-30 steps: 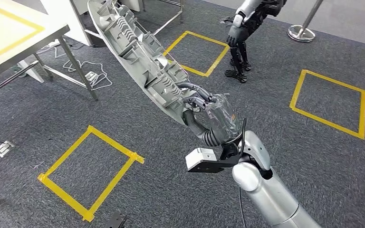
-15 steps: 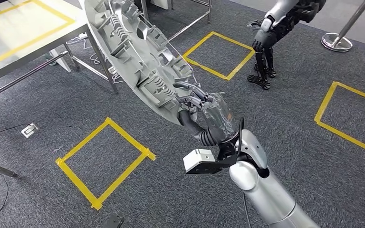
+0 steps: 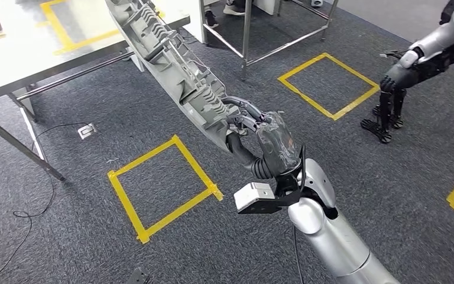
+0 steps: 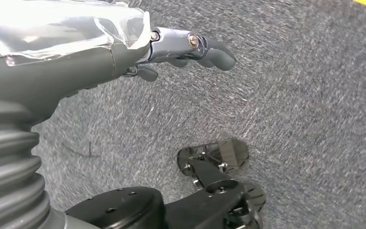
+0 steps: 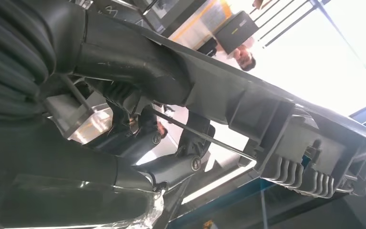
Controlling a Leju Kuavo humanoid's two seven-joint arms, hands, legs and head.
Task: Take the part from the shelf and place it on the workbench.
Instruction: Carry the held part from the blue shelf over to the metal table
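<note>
The part's (image 3: 171, 65) far end runs off the head view's top edge.

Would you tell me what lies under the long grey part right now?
Under the long grey part show grey carpet, a yellow tape square and the workbench edge. The right hand grips its lower end, hiding that bit.

Whole head view is swinging, so it's me turning, not the stuff moving: workbench (image 3: 12, 65) now fills much more of the upper left w/ its yellow tape outline showing, and the floor's yellow tape square (image 3: 162, 186) sits further right than 1 s ago. Other robot (image 3: 414, 65) slides from top centre out to the far right edge, and its stanchion base drops out of frame. Part (image 3: 171, 65) in my right hand (image 3: 254, 133) now reaches up across the bench edge, same grip.
</note>
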